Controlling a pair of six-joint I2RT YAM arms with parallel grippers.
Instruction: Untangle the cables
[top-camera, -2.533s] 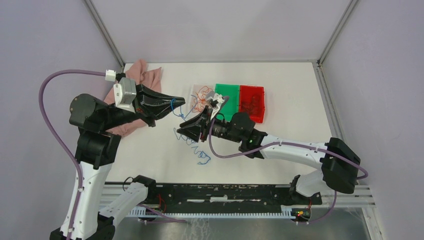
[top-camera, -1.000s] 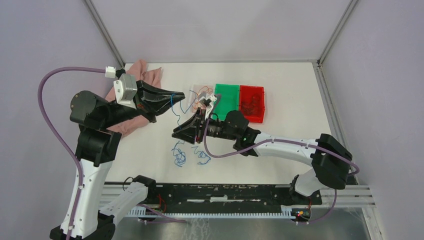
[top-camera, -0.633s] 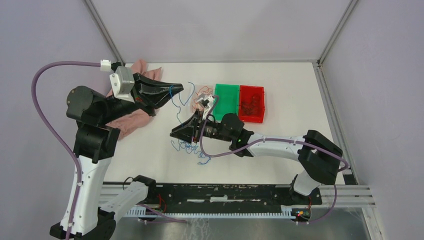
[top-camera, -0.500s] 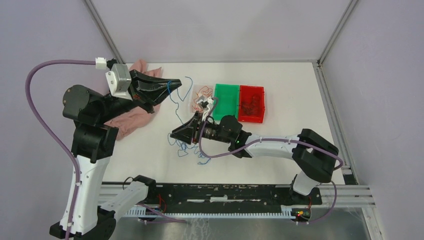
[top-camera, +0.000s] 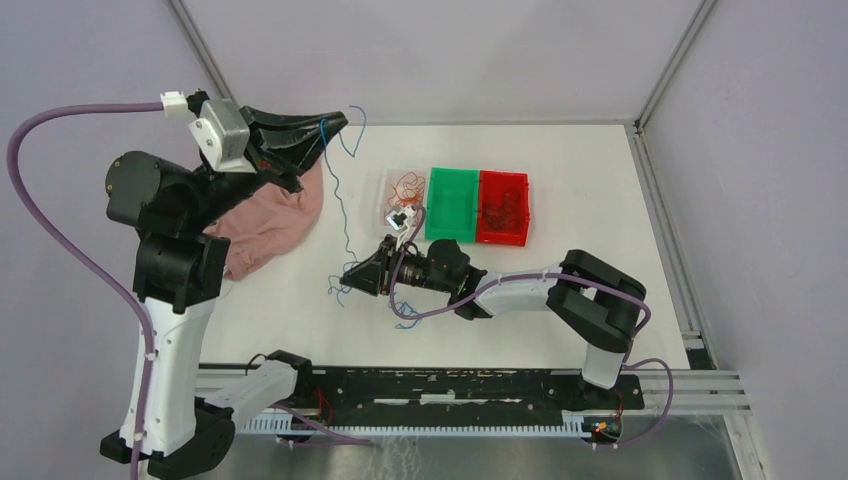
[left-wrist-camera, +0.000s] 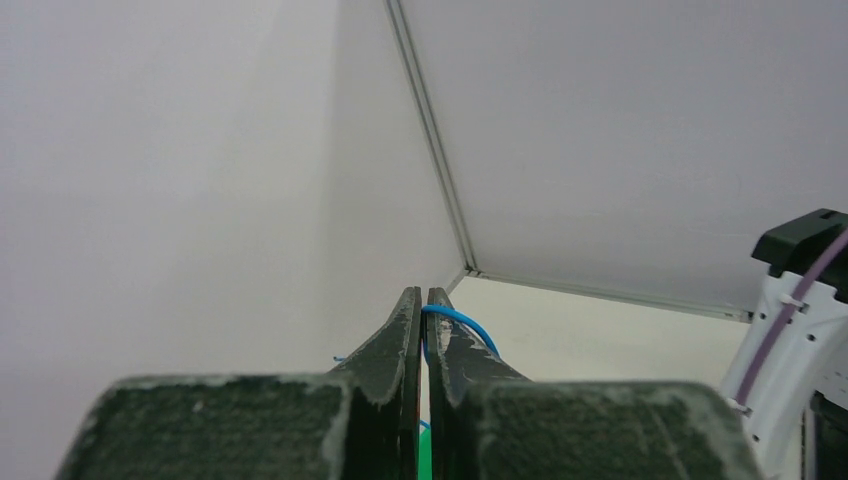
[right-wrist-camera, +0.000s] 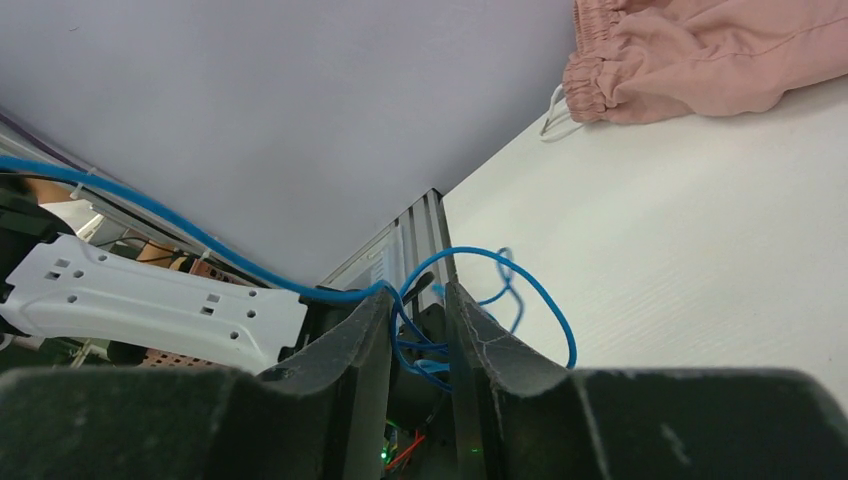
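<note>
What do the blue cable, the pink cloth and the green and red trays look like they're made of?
Blue cable: probably plastic-coated wire, smooth, holding its curls.
Pink cloth: soft matte fabric, with folds and a gathered hem.
Green tray and red tray: likely rigid glossy plastic, with straight walls and saturated colour.

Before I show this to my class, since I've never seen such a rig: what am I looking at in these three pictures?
Two robot arms stand at a white table. One picture looks down from above; the other two come from a camera on each wrist. The raised left tool is shut on a thin blue cable; the low right tool is partly open at its tangled lower part. Also there: a pink cloth, a clear tray, a green tray and a red tray.
</note>
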